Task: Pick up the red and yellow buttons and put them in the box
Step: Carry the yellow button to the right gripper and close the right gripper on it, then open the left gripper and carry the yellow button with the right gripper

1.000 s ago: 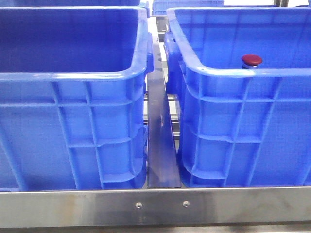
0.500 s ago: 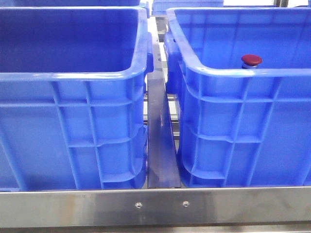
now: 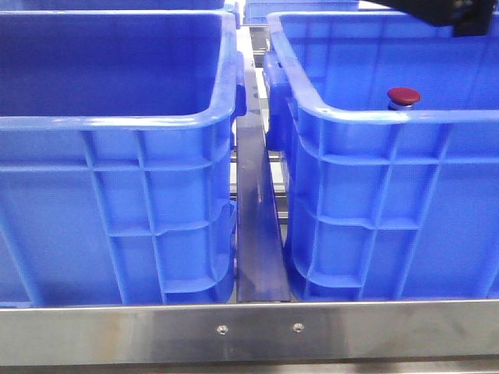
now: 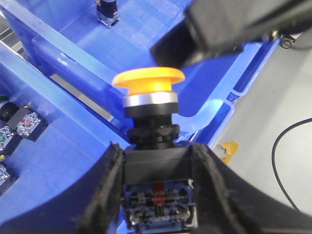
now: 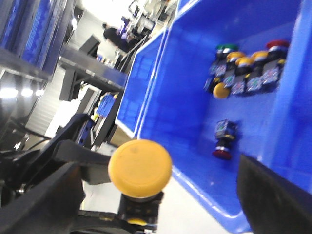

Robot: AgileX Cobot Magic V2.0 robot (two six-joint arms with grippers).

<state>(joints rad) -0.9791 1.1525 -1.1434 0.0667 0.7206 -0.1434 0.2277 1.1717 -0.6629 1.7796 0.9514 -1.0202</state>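
Observation:
My left gripper (image 4: 156,156) is shut on the dark body of the yellow button (image 4: 148,79) and holds it in the air above the blue crates (image 4: 63,58). In the right wrist view its yellow cap (image 5: 140,168) faces the camera, between the wide-apart fingers (image 5: 275,195) of my open right gripper (image 5: 158,195). The right gripper (image 4: 229,24) hangs just past the cap in the left wrist view. A red button (image 3: 403,97) stands in the right blue box (image 3: 374,117) in the front view. A red button (image 5: 224,141) lies in a box (image 5: 161,122) in the right wrist view.
A second blue crate (image 3: 117,125) stands at the left, with a metal rail (image 3: 257,226) between the two. Several more buttons (image 5: 243,73) cluster in the box's far corner. Loose buttons (image 4: 24,122) lie in a crate below the left gripper. Grey floor and a cable (image 4: 282,156) lie beside it.
A dark part of an arm has come into the top right corner of the front view. The crates and the red button have not moved.

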